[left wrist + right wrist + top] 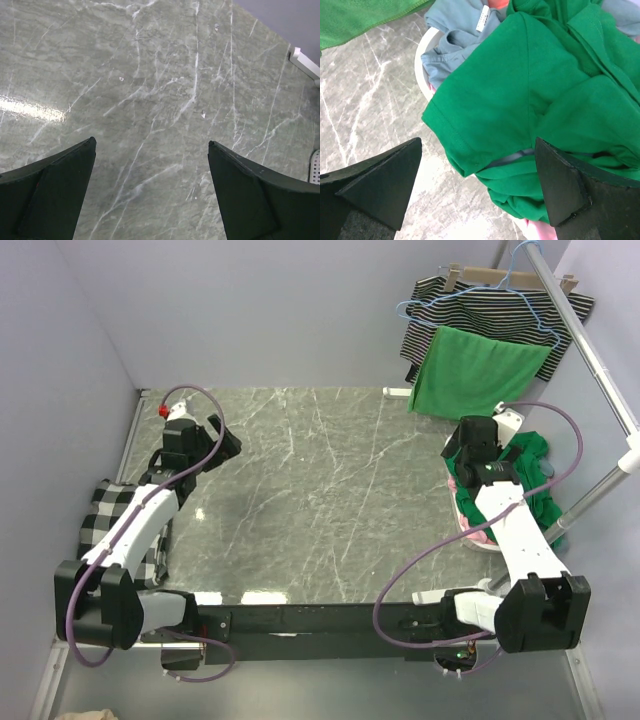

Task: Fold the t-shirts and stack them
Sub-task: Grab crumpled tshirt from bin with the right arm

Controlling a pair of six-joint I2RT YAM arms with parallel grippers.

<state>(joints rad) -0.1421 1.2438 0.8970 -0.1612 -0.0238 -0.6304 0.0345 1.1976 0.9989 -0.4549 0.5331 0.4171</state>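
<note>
An emerald green t-shirt (530, 95) lies crumpled on top of a white basket (421, 60) at the table's right edge, also in the top view (530, 455). A dusty blue t-shirt (457, 30) lies under it, and a coral one (540, 232) peeks out below. My right gripper (477, 145) is open just above the green shirt's sleeve, holding nothing. My left gripper (151, 145) is open and empty over bare marble at the table's left (215, 440).
A brighter green cloth (465, 370) and a black-and-white striped garment (490, 305) hang on a rail (590, 350) at the back right. A checked black-and-white cloth (115, 515) lies on the table at its left edge. Grey marble tabletop (320, 500).
</note>
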